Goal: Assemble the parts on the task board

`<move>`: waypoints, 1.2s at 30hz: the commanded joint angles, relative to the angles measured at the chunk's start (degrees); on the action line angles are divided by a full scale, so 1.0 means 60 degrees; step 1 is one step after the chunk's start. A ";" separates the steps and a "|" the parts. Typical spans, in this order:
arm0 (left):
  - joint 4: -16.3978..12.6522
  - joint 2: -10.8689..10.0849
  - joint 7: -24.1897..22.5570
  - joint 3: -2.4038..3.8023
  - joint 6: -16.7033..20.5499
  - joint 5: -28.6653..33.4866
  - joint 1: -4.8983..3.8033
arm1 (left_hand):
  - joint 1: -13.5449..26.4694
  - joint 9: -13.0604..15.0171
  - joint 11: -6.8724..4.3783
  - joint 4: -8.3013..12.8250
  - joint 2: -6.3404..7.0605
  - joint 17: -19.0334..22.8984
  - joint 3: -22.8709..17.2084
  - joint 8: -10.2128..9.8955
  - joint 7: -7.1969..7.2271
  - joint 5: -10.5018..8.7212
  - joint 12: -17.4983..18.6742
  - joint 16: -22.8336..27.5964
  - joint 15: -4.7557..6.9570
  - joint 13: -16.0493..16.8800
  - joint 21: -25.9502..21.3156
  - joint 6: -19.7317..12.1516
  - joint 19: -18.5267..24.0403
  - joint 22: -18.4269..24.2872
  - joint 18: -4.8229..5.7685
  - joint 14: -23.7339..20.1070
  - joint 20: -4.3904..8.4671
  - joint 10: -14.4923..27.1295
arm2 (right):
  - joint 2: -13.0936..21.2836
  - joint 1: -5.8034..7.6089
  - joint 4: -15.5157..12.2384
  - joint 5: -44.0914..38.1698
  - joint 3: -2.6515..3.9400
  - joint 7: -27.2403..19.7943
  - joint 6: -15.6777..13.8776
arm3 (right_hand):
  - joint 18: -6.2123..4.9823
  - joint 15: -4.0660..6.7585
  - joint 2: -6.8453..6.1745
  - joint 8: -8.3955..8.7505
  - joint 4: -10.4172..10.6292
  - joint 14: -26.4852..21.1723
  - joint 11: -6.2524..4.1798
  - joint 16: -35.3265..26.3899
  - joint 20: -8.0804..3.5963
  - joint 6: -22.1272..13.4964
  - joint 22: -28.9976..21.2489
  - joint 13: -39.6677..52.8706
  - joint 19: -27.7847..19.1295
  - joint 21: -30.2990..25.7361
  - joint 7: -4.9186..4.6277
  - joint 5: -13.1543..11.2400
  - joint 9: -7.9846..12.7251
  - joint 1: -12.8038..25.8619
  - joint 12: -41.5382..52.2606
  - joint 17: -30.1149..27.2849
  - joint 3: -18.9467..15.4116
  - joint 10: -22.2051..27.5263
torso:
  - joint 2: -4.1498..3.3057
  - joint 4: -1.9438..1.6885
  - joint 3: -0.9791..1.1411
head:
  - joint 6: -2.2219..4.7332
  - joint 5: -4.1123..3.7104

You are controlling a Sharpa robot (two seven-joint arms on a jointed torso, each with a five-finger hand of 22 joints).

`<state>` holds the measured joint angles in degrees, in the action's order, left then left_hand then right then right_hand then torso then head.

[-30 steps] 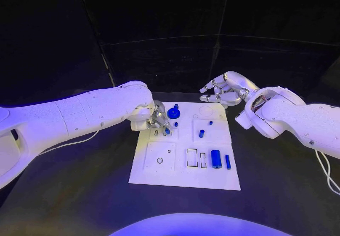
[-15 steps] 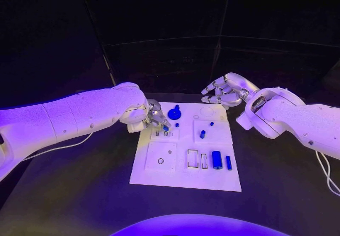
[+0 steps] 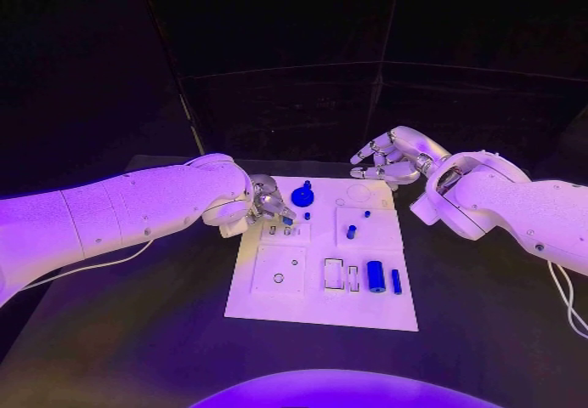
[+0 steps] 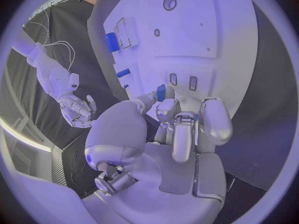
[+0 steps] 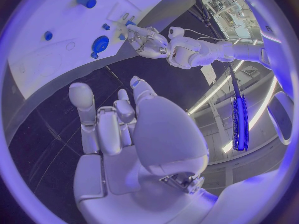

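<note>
Head view: blue part point(image 3: 287, 220) in left hand point(image 3: 269, 206).

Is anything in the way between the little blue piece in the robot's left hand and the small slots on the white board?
Nothing visible is. The left hand pinches a small blue part just short of the two small slots in the task board. The board between them is bare.

I note violet-blue light washing the scene, with the backdrop dark. Glare whitens the flat white rectangular task board point(image 3: 321, 293) and the glossy white left arm point(image 3: 110, 217). My wrist views bow straight edges near their rims.
</note>
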<state>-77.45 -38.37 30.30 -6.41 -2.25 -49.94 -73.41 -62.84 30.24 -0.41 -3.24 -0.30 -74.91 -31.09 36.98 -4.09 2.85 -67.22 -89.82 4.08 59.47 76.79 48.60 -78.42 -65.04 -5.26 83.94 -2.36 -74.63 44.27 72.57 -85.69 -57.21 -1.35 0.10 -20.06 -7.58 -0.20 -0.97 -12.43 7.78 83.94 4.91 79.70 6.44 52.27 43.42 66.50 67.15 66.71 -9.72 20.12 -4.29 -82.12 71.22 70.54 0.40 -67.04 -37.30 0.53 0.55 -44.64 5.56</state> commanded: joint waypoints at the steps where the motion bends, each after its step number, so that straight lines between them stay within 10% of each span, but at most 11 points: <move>1: -0.0041 0.0017 -0.0371 0.0004 0.0581 -0.0672 0.0053 | -0.0066 0.0022 -0.0001 0.1443 -0.0001 -0.2515 -0.1484 0.0073 0.0019 0.0013 0.0065 -0.0029 -0.0028 -0.0060 0.0056 -0.0062 -0.0073 -0.0030 0.0045 0.1010 -0.0018 0.0070 | 0.0000 0.0015 -0.0002 0.0022 0.0004 -0.0048 0.0033 | -0.0159 -0.0037 0.0014 -0.0041 0.0059 0.0021 -0.0014 -0.0008 0.0008 -0.0089 -0.0008 -0.0009 -0.0078 -0.0034 0.0004 0.0022 0.0011 -0.0039 0.0042 -0.0015 0.0021 0.0047 | -0.0013 0.0021 -0.0001 | -0.0007 0.0017; 36: 0.0119 0.0226 0.0341 -0.0002 -0.0568 -0.1241 0.0267 | -0.0095 0.0073 -0.0008 0.1485 0.0048 -0.2515 -0.1551 0.0123 0.0025 0.0016 0.0180 -0.0029 -0.0024 -0.0206 0.0049 -0.0067 -0.0068 -0.0022 0.0043 0.1010 -0.0014 0.0129 | -0.0083 0.0011 0.0126 0.0009 0.0001 -0.0141 0.0014 | -0.0162 -0.0036 0.0027 -0.0070 0.0094 0.0024 -0.0019 -0.0006 0.0008 -0.0091 -0.0032 0.0002 -0.0082 -0.0050 0.0009 0.0033 0.0009 -0.0036 0.0069 -0.0012 0.0026 0.0026 | -0.0015 0.0037 -0.0003 | -0.0064 0.0094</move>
<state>-76.83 -37.06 31.50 -6.30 -4.07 -56.80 -71.93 -62.90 30.54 -0.29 -2.60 -0.13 -74.91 -31.72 37.52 -4.30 2.64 -66.23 -89.82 4.07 58.15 76.79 48.41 -78.43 -65.10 -5.26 83.94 -2.36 -73.90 43.85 72.54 -84.90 -57.19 -1.38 -0.15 -20.07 -7.58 -0.19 -0.97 -12.64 7.95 83.94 4.91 79.70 6.44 52.08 43.33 66.45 67.15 66.72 -9.54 20.12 -4.29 -82.12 71.44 70.47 0.58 -67.04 -37.40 0.68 0.54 -44.94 6.15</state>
